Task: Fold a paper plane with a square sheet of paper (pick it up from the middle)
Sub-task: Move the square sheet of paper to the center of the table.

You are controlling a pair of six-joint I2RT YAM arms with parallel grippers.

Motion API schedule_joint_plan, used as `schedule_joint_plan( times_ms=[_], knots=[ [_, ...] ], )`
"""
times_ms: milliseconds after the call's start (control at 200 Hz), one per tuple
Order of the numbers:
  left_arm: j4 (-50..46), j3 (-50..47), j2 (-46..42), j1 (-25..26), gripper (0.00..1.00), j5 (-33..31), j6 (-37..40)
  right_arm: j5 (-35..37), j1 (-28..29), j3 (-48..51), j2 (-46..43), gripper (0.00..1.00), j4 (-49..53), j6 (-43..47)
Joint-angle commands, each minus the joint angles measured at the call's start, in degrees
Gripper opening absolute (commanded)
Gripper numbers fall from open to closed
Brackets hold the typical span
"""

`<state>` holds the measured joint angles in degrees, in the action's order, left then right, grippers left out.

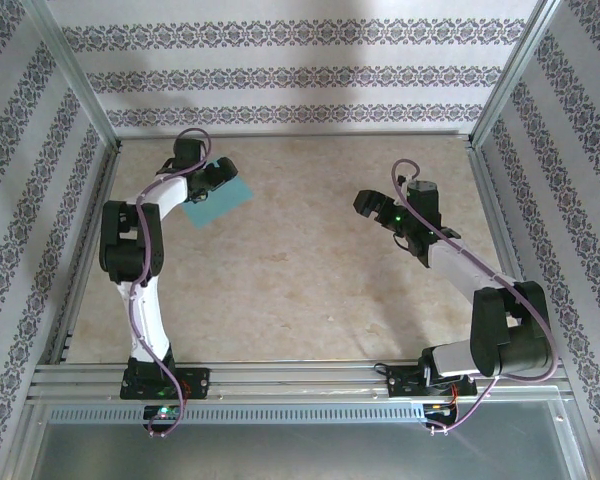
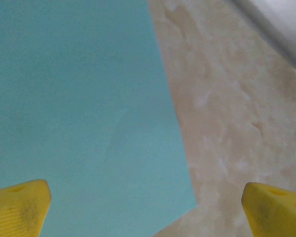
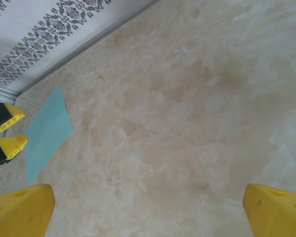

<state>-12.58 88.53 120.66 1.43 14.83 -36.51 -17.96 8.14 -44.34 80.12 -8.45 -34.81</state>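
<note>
The sheet [image 1: 218, 203] is a plain teal square and is laid flat on the far left part of the table [image 1: 310, 270], turned so that its corners point along and across the table. The table top is finished in a beige, marbled pattern. The work space is enclosed on three sides by walls [image 1: 280, 70] papered in white with dark ornamental bands, and it is framed by bare metal posts [image 1: 75, 75]. Metal rails [image 1: 300, 378] are fitted along the near edge, and both arm bases are bolted to them. The left gripper [image 1: 218, 180] is positioned over the far edge of the sheet with its jaws spread wide and nothing held between them. In the left wrist view the sheet [image 2: 79, 108] is seen under the left gripper [image 2: 148, 210]: one yellow fingertip [image 2: 19, 207] is over the paper, the other over bare table, and the sheet's edge runs between them. The gripper is not touching the paper. The right gripper [image 1: 372, 205] is held above bare table right of centre, well apart from the sheet, jaws likewise spread wide and empty. In the right wrist view the right gripper [image 3: 148, 207] is aimed across the table, and the sheet [image 3: 47, 131] is seen beside the left gripper [image 3: 12, 131] near the wall. A green lamp [image 1: 394, 215] is lit on the right arm.
</note>
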Motion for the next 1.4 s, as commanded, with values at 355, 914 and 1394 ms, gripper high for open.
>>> schedule_joint_plan(
  times_ms=[355,914,1394],
  knots=[
    [-12.64,2.88,5.53,3.43,0.96,2.43,2.68,-0.71,0.51,-1.54,0.75,0.98,3.92,0.63],
    [-15.55,-25.57,-13.62,26.39,0.9,3.11,-1.49,1.94,1.05,1.84,-0.82,0.98,10.03,-2.08],
    [-29.34,-18.66,-25.39,30.84,0.99,-9.03,-2.68,5.05,10.44,-0.42,-0.49,0.98,13.13,-5.0]
  ],
)
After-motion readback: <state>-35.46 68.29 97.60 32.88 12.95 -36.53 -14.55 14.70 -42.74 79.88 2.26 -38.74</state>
